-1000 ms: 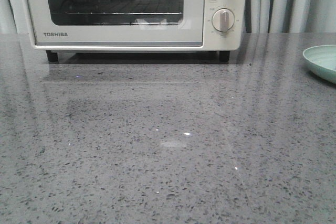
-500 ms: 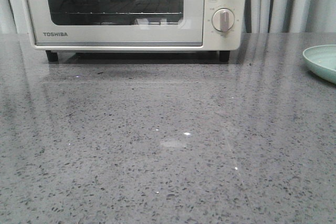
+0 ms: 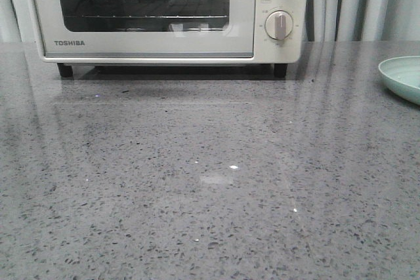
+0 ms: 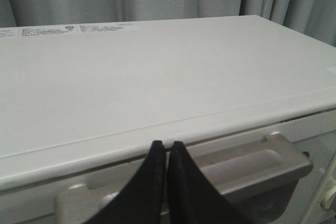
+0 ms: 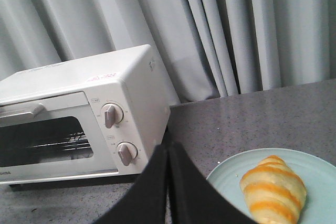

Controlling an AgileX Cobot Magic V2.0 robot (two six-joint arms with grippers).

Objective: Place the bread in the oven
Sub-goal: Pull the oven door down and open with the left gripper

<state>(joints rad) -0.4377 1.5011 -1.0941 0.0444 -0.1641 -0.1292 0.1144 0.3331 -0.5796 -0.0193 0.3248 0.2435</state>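
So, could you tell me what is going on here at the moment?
Nothing is being handled yet. The oven stands at the back of the grey table with its door shut. The bread lies on a pale green plate to the oven's right, untouched. The left end effector hovers shut above the oven's door handle, not gripping it. The right end effector is shut and empty, near the plate.

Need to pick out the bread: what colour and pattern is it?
Pale golden croissant with orange-brown stripes, on the mint-green plate; right wrist view shows it best.
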